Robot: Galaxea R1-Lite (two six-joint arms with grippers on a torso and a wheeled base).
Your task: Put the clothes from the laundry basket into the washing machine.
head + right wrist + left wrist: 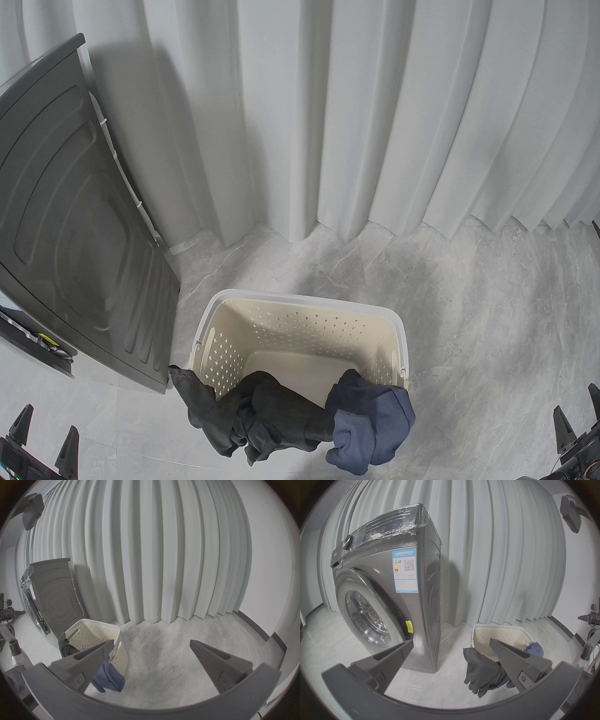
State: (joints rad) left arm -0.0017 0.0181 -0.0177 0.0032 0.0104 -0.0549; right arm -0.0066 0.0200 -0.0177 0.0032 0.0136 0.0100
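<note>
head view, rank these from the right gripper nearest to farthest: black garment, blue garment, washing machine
From the right gripper:
1. blue garment, draped over the near right corner of the laundry basket.
2. black garment, hanging over the near left rim.
3. washing machine, far across on the left.
</note>
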